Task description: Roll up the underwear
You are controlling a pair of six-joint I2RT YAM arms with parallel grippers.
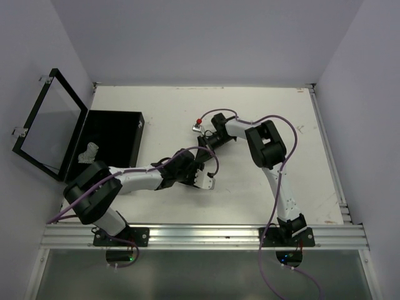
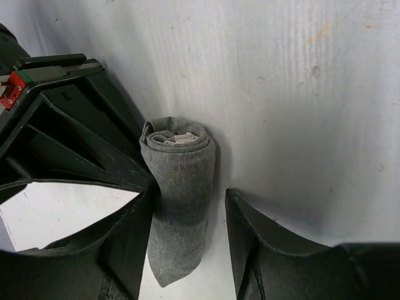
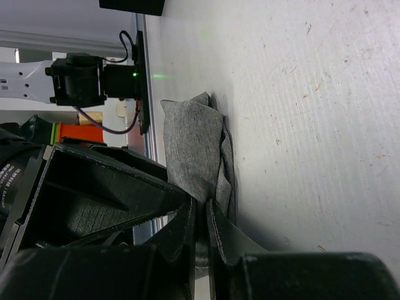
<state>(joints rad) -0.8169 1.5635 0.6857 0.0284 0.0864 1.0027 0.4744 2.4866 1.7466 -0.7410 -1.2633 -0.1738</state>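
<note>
A heather grey underwear (image 2: 180,187) lies rolled into a tight tube on the white table, with a cream layer showing at its far end. My left gripper (image 2: 187,215) is open and straddles the roll: one finger (image 2: 128,237) is close against the cloth, the other finger (image 2: 253,244) stands a little apart. In the right wrist view the same grey underwear (image 3: 194,140) is pinched at one end by my right gripper (image 3: 201,209), which is shut on it. From above, the left gripper (image 1: 205,179) and right gripper (image 1: 203,142) face each other at mid-table, hiding the roll.
A flat black box (image 1: 115,134) with its hinged lid (image 1: 50,125) raised stands at the far left; a crumpled light grey cloth (image 1: 87,152) lies in it. A small metal piece with a red knob (image 1: 199,123) is mounted on the right gripper. An aluminium rail (image 1: 206,234) borders the near edge.
</note>
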